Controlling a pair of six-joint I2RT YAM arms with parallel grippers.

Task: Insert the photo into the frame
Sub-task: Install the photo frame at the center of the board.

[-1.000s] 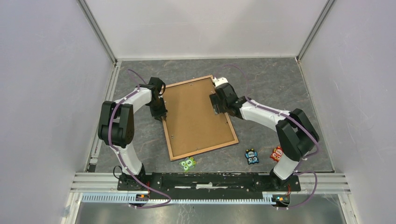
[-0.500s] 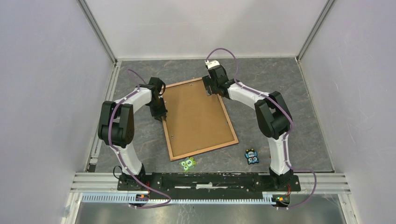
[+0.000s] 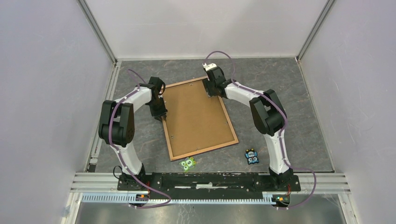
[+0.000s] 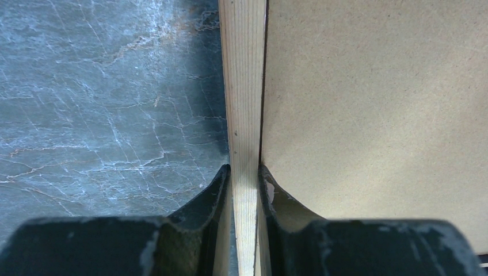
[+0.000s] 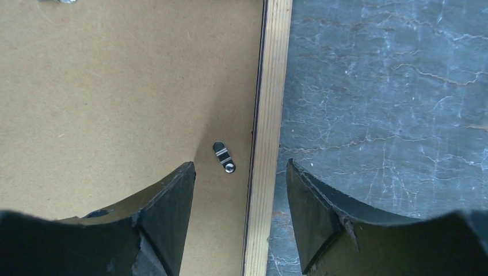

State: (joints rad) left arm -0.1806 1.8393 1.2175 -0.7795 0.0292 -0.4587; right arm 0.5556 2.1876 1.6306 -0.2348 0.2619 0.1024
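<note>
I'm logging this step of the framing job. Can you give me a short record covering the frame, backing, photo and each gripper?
frame: flat on table, back up
backing board: lying inside the frame
photo: not in view
left gripper: shut on the frame's left rail
right gripper: open, straddling the right rail near the far corner, metal tab below it

Bright, even light from above, the frame (image 4: 243, 86) throwing a soft shadow (wrist views crisp).
</note>
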